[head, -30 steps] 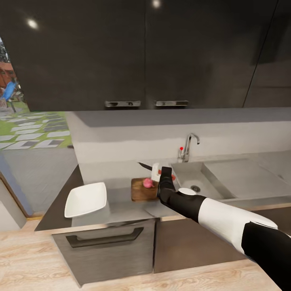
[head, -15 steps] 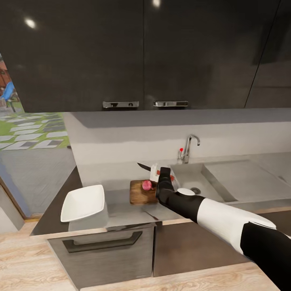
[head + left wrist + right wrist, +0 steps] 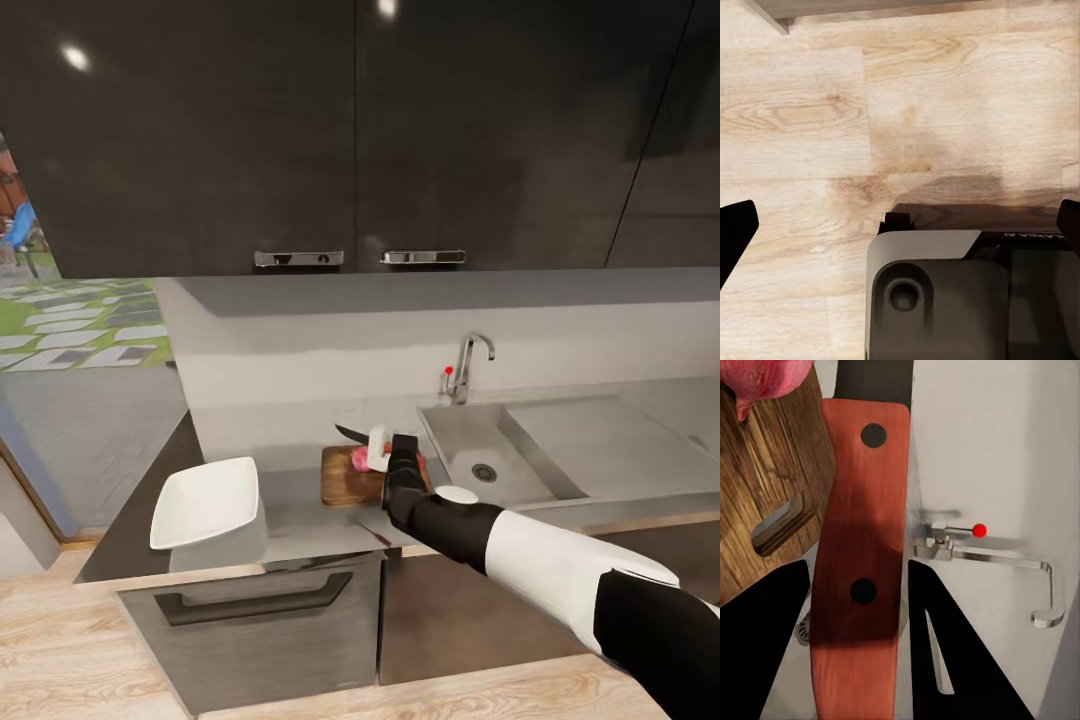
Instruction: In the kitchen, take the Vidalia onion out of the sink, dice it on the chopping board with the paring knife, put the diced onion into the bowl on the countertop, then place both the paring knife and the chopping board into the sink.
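You have the first step behind you: the small pinkish-red Vidalia onion (image 3: 362, 458) is out of the rectangular grey steel sink (image 3: 470, 455) and sits on the brown wooden chopping board (image 3: 347, 478), which lies on the smooth grey countertop (image 3: 300, 515) just at the basin's 9 o'clock side. Your right gripper (image 3: 392, 448) is clamped on the red handle of the slim dark-bladed paring knife (image 3: 861, 525); in the right wrist view the handle runs straight between the two dark fingers, with the onion and the board's hand slot just beyond it. In the head view the blade points toward 10 o'clock and hangs right over the onion, so you appear to be at the cutting step, though whether the edge is touching the bulb cannot be told.

The onion looks whole from here, so dicing is left. After that, the pieces go into the glossy white squarish bowl (image 3: 205, 502), which waits empty at the board's 8 o'clock, well apart. Then knife and board go into the basin.

Your left gripper (image 3: 900, 225) hangs over pale wood flooring, its fingers spread wide and holding nothing.
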Robot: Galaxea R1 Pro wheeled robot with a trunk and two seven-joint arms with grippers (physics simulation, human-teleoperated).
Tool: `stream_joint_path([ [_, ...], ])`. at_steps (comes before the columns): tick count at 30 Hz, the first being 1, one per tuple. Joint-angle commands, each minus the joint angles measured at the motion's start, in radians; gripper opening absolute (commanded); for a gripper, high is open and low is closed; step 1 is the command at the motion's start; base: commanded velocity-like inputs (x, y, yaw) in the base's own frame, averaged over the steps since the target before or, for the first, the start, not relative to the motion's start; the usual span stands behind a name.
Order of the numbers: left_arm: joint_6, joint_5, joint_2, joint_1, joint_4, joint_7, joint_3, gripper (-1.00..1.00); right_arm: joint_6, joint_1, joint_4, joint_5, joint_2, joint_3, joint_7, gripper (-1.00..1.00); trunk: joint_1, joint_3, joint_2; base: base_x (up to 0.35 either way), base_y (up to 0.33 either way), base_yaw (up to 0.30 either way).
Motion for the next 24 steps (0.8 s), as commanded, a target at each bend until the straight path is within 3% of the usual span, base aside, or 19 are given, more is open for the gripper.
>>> stream_joint_path([
  [1, -0.008, 0.006, 0.0, -0.002, 0.005, 0.001, -0.003, 1.0, 0.005, -0.001, 0.0, -0.001, 0.0, 0.005, -0.004, -1.0, 0.001, -0.002, -0.002, 0.0, 0.0, 0.0],
  [24, -0.008, 0.006, 0.0, -0.002, 0.005, 0.0, -0.003, 1.0, -0.053, 0.001, 0.062, -0.001, 0.009, 0.007, -0.008, -1.0, 0.001, -0.002, -0.002, 0.0, 0.0, 0.0],
])
